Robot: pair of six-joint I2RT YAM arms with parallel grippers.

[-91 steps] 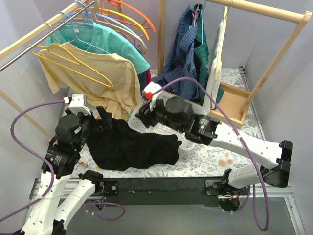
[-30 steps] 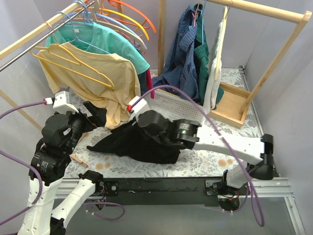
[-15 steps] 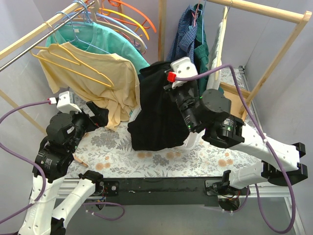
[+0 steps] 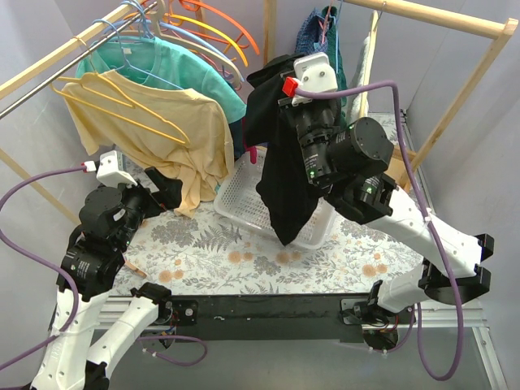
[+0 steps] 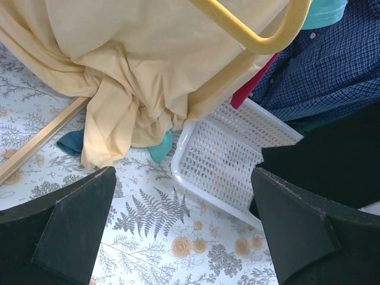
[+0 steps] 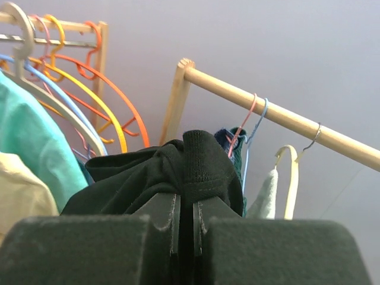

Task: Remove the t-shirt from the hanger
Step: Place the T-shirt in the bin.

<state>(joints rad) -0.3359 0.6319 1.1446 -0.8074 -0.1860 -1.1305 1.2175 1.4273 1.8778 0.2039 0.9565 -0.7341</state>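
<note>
Now the black t-shirt [image 4: 280, 162] is held up high over the far middle of the table by the right gripper [image 6: 185, 208], whose jaws are clamped on a bunched fold. It is hung above the white basket [image 4: 240, 195]. The left gripper [image 5: 185, 228] is spread apart near the left edge, beside the yellow shirt [image 4: 162, 130].

No legible text or labels.

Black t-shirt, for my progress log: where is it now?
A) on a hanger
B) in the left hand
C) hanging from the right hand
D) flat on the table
C: the right hand pinches the black t-shirt, which dangles in the air.
</note>
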